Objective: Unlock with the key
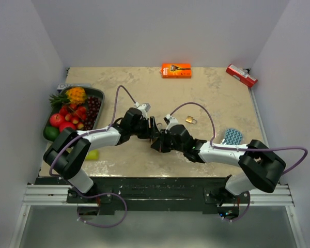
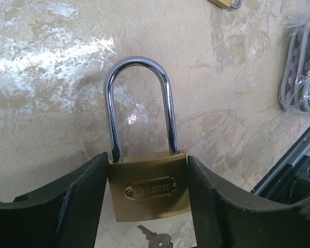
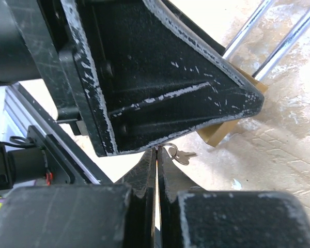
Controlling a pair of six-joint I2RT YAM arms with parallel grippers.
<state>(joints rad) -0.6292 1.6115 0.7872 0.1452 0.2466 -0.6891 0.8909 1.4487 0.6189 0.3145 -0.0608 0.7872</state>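
- Two black two-finger grippers meet at the centre of the top view, over a beige marbled tabletop [image 1: 222, 98]. The left gripper [image 1: 149, 126] and right gripper [image 1: 161, 140] are almost touching.
- One brass padlock with a chrome shackle [image 2: 149, 188] sits at the lower middle of the left wrist view. The left gripper's fingers [image 2: 77, 201] clamp it by the two sides of its body.
- Its shackle points to the top of the frame, and both legs meet the body.
- An oval plate on the padlock's face carries raised writing. It seems to read "Numerous", though the letters are soft.
- A small silver key [image 2: 157, 238] shows at the bottom edge of that view, just under the padlock's body. Whether it touches the body cannot be told.
- In the right wrist view the right gripper's fingers [image 3: 144, 181] are pressed flat together at lower centre. The key and its ring [image 3: 182, 154] lie just past the tips, and I cannot tell whether the ring is pinched.
- A second small brass padlock [image 1: 191, 120] lies right of centre, near a blue-and-white chevron packet [image 1: 231, 137].
- An orange box [image 1: 176, 70] sits at top centre and a red box [image 1: 241, 75] at upper right. Their print is too small to read.
- A dark tray [image 1: 102, 98] of fruit is at the left.
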